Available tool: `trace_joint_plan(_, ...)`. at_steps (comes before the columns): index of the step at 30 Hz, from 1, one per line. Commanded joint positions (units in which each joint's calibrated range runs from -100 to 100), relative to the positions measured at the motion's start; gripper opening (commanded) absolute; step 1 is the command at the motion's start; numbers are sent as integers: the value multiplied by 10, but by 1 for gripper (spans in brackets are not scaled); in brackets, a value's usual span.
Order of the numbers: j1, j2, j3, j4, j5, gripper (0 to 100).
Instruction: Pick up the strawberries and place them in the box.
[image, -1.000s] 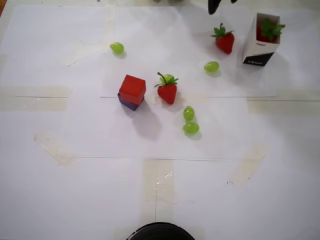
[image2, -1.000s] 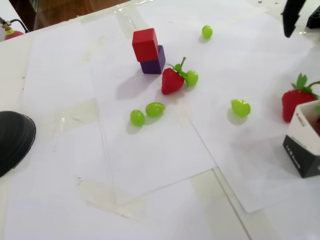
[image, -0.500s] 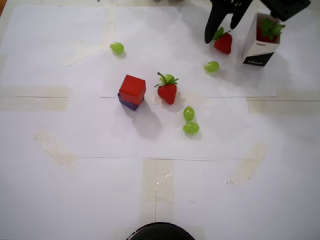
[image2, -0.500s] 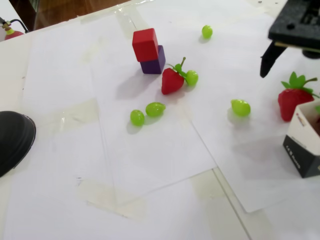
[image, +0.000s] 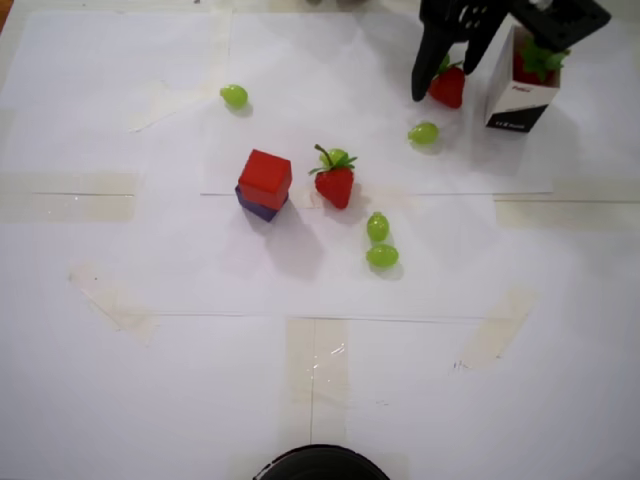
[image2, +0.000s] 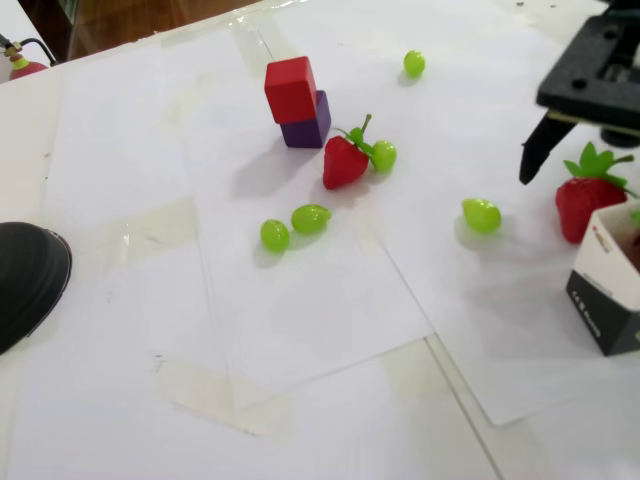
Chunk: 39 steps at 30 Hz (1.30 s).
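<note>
Straddling a strawberry in the overhead view, the black gripper is seen spread wide, one finger on each side and nothing clamped. Just right of it the box stands upright with a second strawberry inside. A third strawberry lies mid-table, touching a grape, near the red cube.

Makeshift hobby or test bench, likely indoors at home — cannot say for sure. Tabletop covered in white paper sheets joined with clear tape. Wooden floor visible past the table edge in the fixed view. Props are toys — red cube on a purple block, plastic grapes.
</note>
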Motion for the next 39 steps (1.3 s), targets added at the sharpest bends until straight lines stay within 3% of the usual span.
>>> trace_joint_plan(1, -1, -39, 19, -50, -5, 30)
trace_joint_plan(27, 27, -38, 18, -19, 29, 15)
trace_joint_plan(34, 72, -47, -120, 173, 67, 15)
trace_joint_plan(39, 99, -41, -315, 335, 87, 15)
